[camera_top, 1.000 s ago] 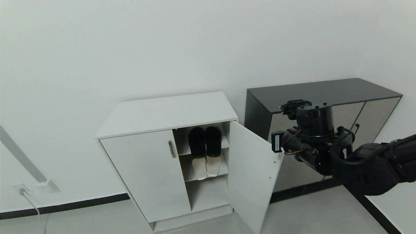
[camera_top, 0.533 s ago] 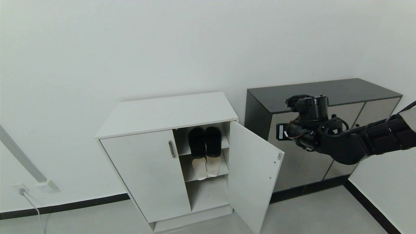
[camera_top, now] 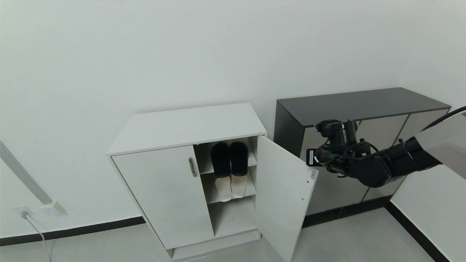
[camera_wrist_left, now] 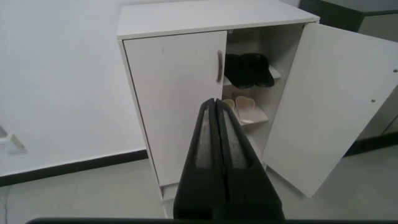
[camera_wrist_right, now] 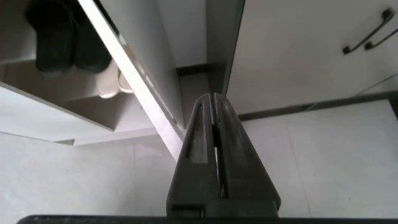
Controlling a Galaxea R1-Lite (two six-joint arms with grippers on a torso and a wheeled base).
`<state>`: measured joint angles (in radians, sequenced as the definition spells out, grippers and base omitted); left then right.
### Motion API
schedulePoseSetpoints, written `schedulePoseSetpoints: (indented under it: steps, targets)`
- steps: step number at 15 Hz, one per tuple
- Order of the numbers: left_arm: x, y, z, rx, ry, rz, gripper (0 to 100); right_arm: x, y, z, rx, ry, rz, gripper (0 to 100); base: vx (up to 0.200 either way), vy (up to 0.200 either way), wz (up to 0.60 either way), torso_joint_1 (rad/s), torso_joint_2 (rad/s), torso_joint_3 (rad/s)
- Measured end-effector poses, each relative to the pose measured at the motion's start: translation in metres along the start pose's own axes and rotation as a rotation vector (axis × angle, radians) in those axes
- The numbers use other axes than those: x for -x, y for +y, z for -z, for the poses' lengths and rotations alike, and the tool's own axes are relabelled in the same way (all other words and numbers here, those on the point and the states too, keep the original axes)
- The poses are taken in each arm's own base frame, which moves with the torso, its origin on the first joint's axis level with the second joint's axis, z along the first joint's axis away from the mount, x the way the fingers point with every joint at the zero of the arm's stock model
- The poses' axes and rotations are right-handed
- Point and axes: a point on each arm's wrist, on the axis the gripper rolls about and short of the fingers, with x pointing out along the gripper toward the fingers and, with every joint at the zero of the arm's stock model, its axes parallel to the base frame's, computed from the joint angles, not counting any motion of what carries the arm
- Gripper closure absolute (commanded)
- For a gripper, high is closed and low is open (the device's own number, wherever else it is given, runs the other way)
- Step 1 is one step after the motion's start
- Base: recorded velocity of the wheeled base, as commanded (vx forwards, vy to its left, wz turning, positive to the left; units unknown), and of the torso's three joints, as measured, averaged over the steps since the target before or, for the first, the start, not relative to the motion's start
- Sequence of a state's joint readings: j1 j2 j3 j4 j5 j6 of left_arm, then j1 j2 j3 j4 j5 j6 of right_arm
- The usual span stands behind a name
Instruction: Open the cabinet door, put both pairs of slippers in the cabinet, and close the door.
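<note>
Hovering just beside the top outer corner of the open cabinet door (camera_top: 284, 203), the right jaws are pressed together with nothing between them. The left jaws, also closed and empty, point toward the white cabinet (camera_top: 189, 125) from farther back. Inside it, black slippers (camera_top: 230, 158) rest on the upper shelf and pale slippers (camera_top: 228, 186) on the shelf below. A dark cabinet (camera_top: 356, 102) stands just beside it.

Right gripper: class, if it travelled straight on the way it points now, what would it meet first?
Most likely the dark cabinet, near the front edge of its side; the right gripper, jaws shut, points at it. Depth is unclear, so it might pass beside it.
</note>
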<state>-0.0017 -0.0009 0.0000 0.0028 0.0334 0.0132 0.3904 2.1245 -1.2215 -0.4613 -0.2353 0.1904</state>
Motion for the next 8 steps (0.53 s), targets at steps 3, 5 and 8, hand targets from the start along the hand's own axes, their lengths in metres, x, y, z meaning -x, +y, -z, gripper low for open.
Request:
schedulePoseSetpoints:
  steps: [3,5,8]
  targets:
    - [0.000,0.000,0.000,0.000,0.000,0.000,100,-0.005,0.001,0.009,0.007,0.026,0.001,100,0.000,0.000,0.00,0.000,0.00,0.000]
    - [0.000,0.000,0.000,0.000,0.000,0.000,100,-0.006,0.004,0.014,0.013,0.040,0.000,100,0.000,0.000,0.00,0.000,0.00,0.000]
    - [0.000,0.000,0.000,0.001,0.000,0.000,100,-0.001,0.014,0.024,0.028,0.046,-0.022,100,0.000,0.000,0.00,0.000,0.00,0.000]
